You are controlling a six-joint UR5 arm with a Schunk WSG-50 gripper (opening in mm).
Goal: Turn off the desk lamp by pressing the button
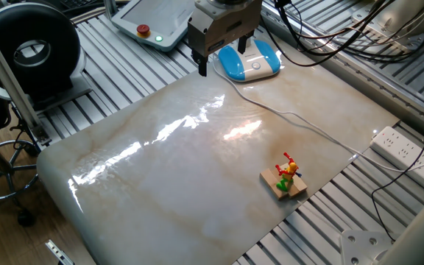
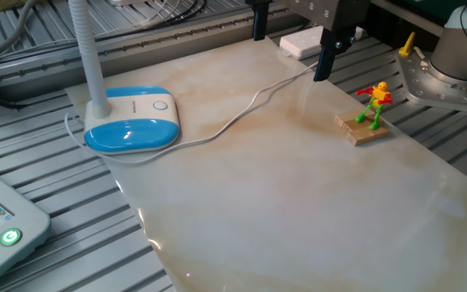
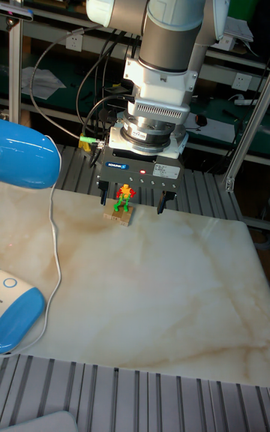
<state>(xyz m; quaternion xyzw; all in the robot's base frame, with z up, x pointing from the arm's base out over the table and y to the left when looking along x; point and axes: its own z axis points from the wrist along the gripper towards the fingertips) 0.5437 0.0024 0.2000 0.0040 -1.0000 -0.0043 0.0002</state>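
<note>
The desk lamp's blue-and-white base (image 2: 132, 123) sits at the left edge of the marble table, with its white neck (image 2: 88, 61) rising beside it. The button (image 2: 160, 105) is a small ringed circle on the white part of the base. In one fixed view the lamp base (image 1: 250, 61) and button (image 1: 255, 66) lie just behind the gripper. My gripper (image 2: 291, 42) hangs above the table, well to the right of the base, open with nothing between its fingers (image 3: 161, 205). The tall fixed view shows the gripper (image 3: 132, 199), the blue lamp head (image 3: 22, 154) and the base (image 3: 15, 316).
A toy figure on a wooden block (image 2: 369, 113) stands near the table's right edge. The white cord (image 2: 233, 118) runs across the table to a power strip (image 1: 400, 145). A white pendant with a red knob (image 1: 153, 22) lies beyond the table.
</note>
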